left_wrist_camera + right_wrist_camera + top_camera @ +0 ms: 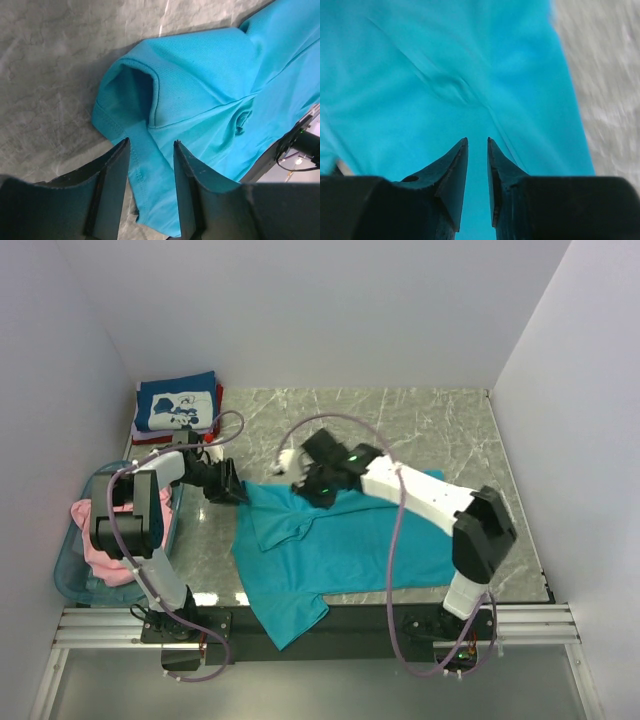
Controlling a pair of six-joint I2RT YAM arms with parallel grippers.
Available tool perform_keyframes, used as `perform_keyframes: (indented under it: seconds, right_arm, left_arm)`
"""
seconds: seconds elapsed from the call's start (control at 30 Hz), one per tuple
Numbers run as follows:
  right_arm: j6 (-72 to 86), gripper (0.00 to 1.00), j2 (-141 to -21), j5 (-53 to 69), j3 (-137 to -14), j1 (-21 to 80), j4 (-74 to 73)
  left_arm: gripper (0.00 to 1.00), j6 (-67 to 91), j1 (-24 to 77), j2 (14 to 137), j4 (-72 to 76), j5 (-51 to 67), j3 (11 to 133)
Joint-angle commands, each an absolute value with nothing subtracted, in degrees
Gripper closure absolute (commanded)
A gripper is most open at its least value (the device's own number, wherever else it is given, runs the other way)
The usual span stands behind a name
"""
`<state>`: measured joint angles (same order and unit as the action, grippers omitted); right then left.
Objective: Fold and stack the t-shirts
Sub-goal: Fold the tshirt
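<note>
A teal t-shirt (340, 540) lies spread on the marble table (420, 430), its lower left corner hanging over the near edge. My left gripper (232, 485) is at the shirt's upper left sleeve. In the left wrist view it (151, 141) stands open, with the sleeve's hemmed edge (145, 170) lying loose between the fingers. My right gripper (308, 490) hovers over the shirt's top edge. In the right wrist view it (477, 139) shows a narrow gap, with flat teal cloth (420, 75) below and nothing pinched. A folded navy t-shirt with white print (178, 405) tops a stack at the back left, over a red one (218, 403).
A translucent light-blue basket (70, 575) stands on the table's left side, holding a pink t-shirt (92, 525). White walls enclose the table on three sides. The arms' rail runs along the near edge. Bare marble (605, 75) lies right of the teal cloth.
</note>
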<state>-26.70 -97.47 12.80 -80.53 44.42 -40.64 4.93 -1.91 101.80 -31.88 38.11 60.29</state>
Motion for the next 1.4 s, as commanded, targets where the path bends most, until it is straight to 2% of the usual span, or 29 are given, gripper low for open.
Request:
perform_keyframes:
  seconds: [0.0, 0.2, 0.3, 0.47, 0.63, 1.07, 1.27, 1.37]
  right_arm:
    - [-22.07, 0.7, -102.29, 7.47, -88.21, 53.31, -36.47]
    - [-17.32, 0.65, -113.81, 5.01, -98.24, 63.09, -38.58]
    - [-15.21, 0.62, -117.15, 5.36, -99.58, 64.42, -37.8]
    - [-12.48, 0.6, -120.76, 4.31, -99.58, 64.95, -36.39]
    - [-11.08, 0.6, -121.55, 3.86, -97.47, 64.86, -34.28]
    - [-8.44, 0.54, -124.98, 8.61, -100.81, 64.86, -35.95]
    - [-8.61, 0.58, -126.82, 8.09, -101.25, 64.86, -36.21]
    - [-8.96, 0.72, -126.83, 7.73, -100.55, 64.78, -36.21]
  left_arm:
    - [0.54, 6.77, -2.2, 100.11, -29.88, 40.78, 61.7]
    - [0.54, 6.07, -2.37, 99.93, -31.37, 38.85, 61.17]
    - [0.53, 6.15, -3.25, 99.23, -30.85, 42.6, 59.86]
    - [0.47, 6.5, -4.92, 99.14, -28.93, 48.77, 59.15]
    - [0.35, 10.28, -5.27, 100.02, -24.53, 51.41, 59.5]
    - [0.31, 13.62, -5.27, 105.82, -19.51, 50.19, 59.33]
    - [0.3, 13.71, -5.27, 106.61, -18.63, 48.08, 58.71]
    - [0.29, 14.15, -5.36, 107.14, -18.11, 47.81, 58.45]
